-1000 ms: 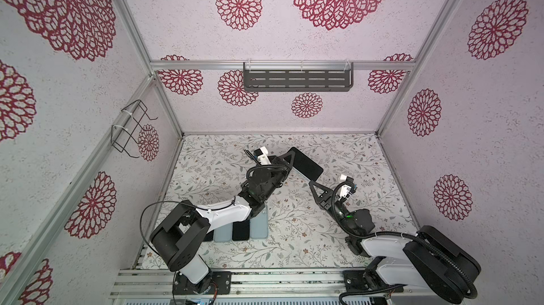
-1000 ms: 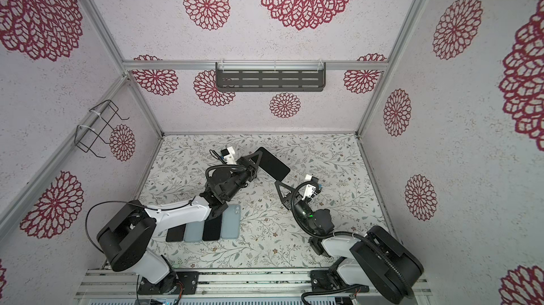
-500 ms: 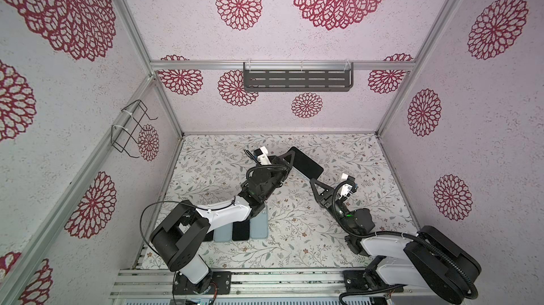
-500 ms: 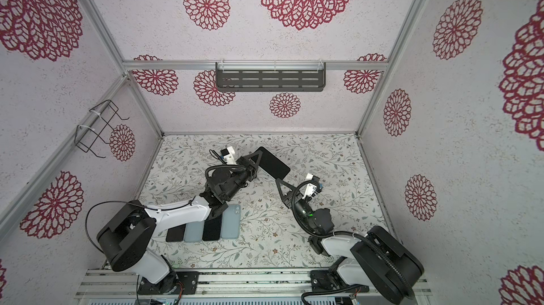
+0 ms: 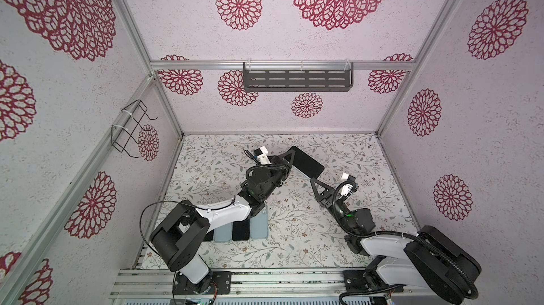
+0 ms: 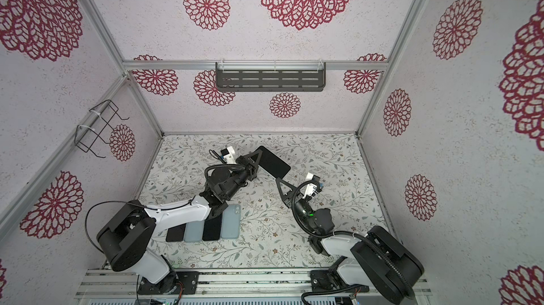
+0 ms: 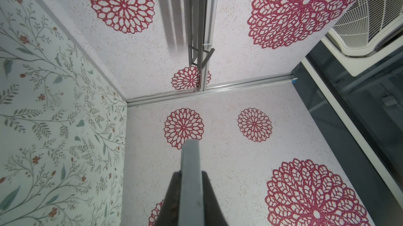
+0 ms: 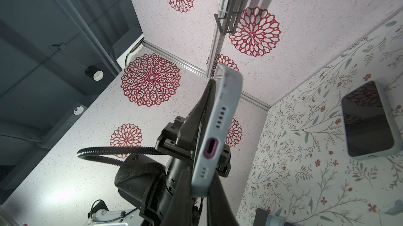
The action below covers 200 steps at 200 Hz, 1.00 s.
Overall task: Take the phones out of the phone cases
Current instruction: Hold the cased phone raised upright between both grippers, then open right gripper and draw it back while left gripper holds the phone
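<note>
Above the middle of the table [image 5: 297, 224], my left gripper [image 5: 289, 157] is clamped on the phone case [image 8: 218, 113], with the phone [image 5: 306, 161] sitting inside it, dark screen facing up. My right gripper [image 5: 314, 182] pinches the case's bottom corner by the charging port.

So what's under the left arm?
Four flat slabs in a row: black, pale blue, black, pale blue. The left arm covers their far ends; phones or cases, cannot tell.

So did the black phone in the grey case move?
No. The black phone in its grey case keeps its spot below the dark wall shelf.
</note>
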Each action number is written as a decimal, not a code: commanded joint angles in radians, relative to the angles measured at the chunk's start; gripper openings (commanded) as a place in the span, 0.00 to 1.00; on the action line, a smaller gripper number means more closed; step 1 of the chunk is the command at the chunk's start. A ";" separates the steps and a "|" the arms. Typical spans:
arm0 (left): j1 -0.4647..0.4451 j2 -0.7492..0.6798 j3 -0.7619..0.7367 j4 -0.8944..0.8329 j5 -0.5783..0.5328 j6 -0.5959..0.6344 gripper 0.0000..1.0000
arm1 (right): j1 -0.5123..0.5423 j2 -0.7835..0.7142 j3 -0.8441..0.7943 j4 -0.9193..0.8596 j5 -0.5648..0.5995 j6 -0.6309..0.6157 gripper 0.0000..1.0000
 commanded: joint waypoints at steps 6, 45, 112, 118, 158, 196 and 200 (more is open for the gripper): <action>0.011 -0.037 0.054 -0.055 0.084 -0.080 0.00 | 0.002 -0.006 -0.025 0.082 -0.128 -0.256 0.00; 0.028 -0.036 0.070 -0.086 0.201 -0.145 0.00 | -0.003 -0.166 -0.008 -0.378 -0.126 -0.772 0.00; 0.056 -0.027 0.081 -0.072 0.322 -0.169 0.00 | -0.067 -0.493 -0.014 -0.720 -0.042 -1.071 0.00; 0.057 -0.025 0.088 -0.077 0.333 -0.165 0.00 | -0.067 -0.526 -0.020 -0.747 -0.039 -1.078 0.00; 0.110 -0.034 0.105 -0.080 0.430 -0.149 0.00 | -0.070 -0.798 -0.081 -0.961 -0.008 -1.003 0.45; 0.189 -0.019 0.243 -0.273 0.764 0.035 0.00 | -0.141 -0.990 0.015 -1.275 -0.067 -0.792 0.86; 0.197 -0.016 0.255 -0.284 0.801 0.053 0.00 | -0.154 -0.990 0.028 -1.285 -0.102 -0.777 0.88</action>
